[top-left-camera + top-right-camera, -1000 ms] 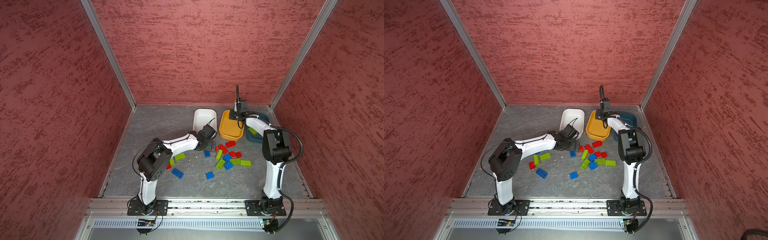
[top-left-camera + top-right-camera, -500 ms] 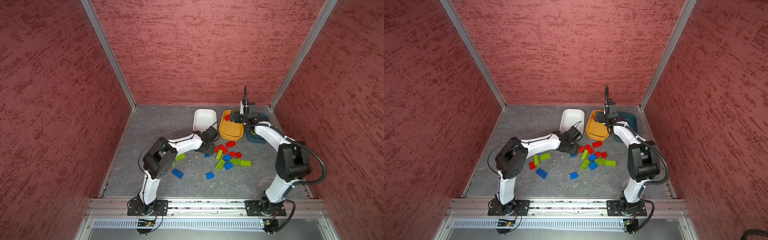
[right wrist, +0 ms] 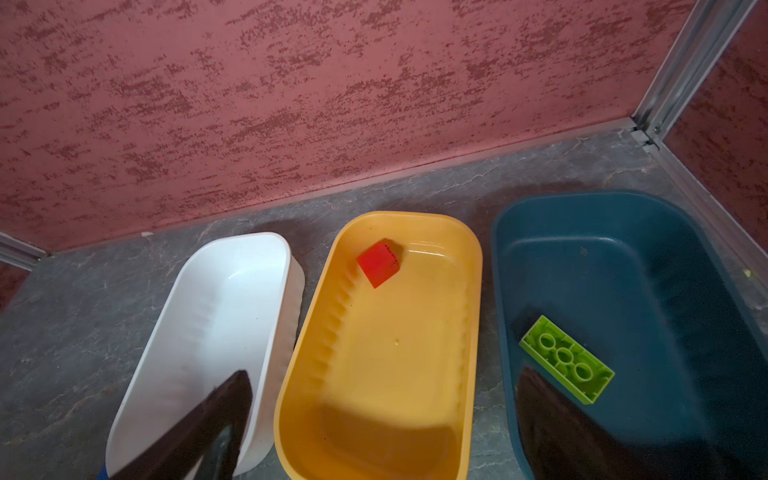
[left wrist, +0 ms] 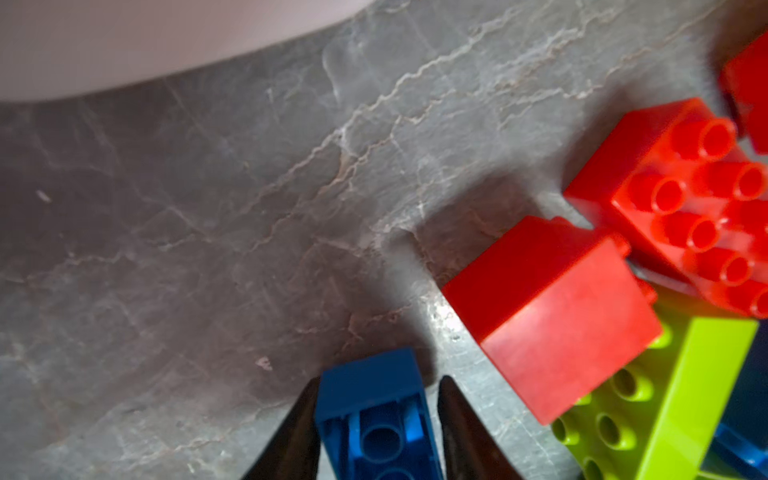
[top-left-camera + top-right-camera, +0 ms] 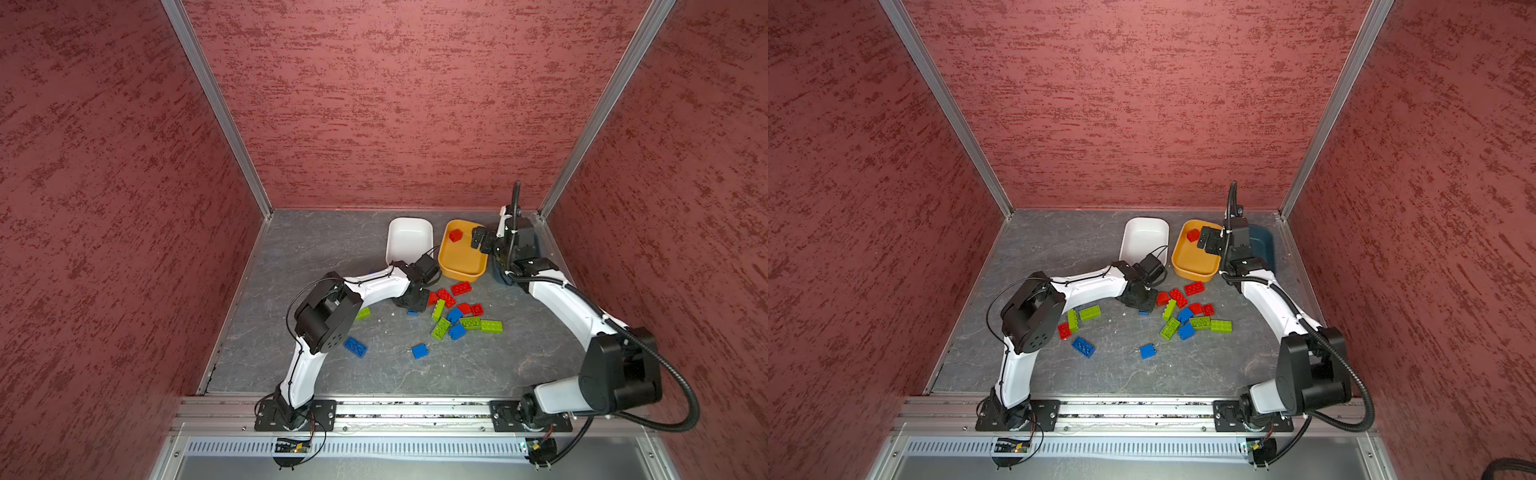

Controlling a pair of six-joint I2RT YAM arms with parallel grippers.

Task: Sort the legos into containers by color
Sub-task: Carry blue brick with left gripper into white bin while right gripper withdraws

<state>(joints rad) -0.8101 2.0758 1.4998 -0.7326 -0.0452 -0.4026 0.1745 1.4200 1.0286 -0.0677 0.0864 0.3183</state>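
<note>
Counting two sorted: red brick (image 3: 378,264) in yellow tub (image 3: 395,353), green brick (image 3: 567,359) in teal tub (image 3: 623,249). My left gripper (image 4: 380,379) pinches a blue brick (image 4: 374,415); right gripper (image 5: 477,240) gapes empty; loose legos (image 5: 453,316) mid-frame await sorting.

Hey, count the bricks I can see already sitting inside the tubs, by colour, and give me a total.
Red: 1, the red brick in the yellow tub.
Green: 1, the green brick in the teal tub.
Blue: 0.
Total: 2.
</note>
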